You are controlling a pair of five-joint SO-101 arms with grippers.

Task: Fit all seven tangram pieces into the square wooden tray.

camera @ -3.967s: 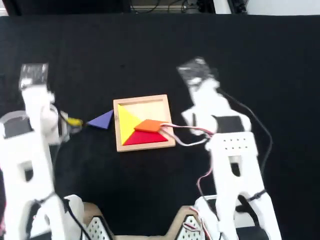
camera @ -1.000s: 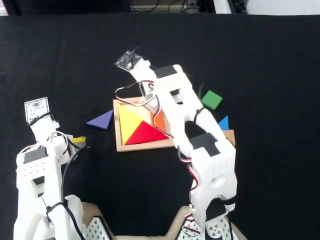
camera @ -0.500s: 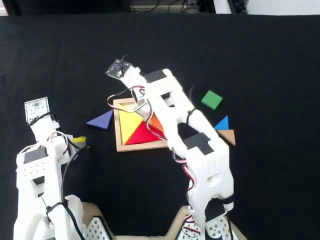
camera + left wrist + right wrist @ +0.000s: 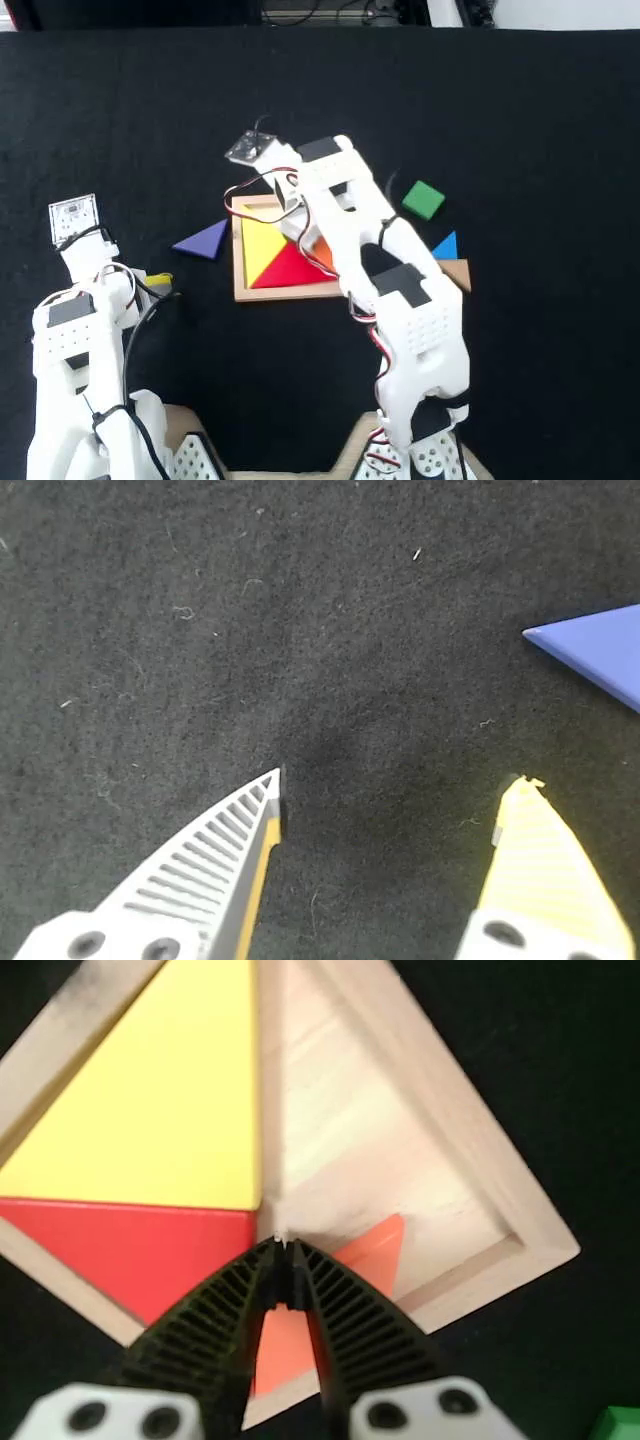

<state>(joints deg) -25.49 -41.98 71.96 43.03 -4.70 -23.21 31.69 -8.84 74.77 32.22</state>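
Observation:
The square wooden tray (image 4: 240, 290) holds a yellow triangle (image 4: 260, 243), a red triangle (image 4: 288, 270) and an orange piece (image 4: 320, 250) half under the right arm (image 4: 345, 205). In the right wrist view my right gripper (image 4: 283, 1250) is shut with nothing in it. Its tips sit low over the spot where the yellow triangle (image 4: 170, 1110), red triangle (image 4: 130, 1250) and orange piece (image 4: 372, 1258) meet. My left gripper (image 4: 397, 783) is open above bare cloth, and the purple triangle (image 4: 600, 655) lies just beyond it.
Left of the tray lies the purple triangle (image 4: 203, 240). To the tray's right are a green square (image 4: 423, 199), a small blue triangle (image 4: 446, 246) and a tan piece (image 4: 456, 272). The left arm (image 4: 80, 310) stands at the table's left front.
The right arm came over the tray from its right side, swung left, then eased back a little. The orange piece slid down into the tray. The left arm drew back from the purple triangle.

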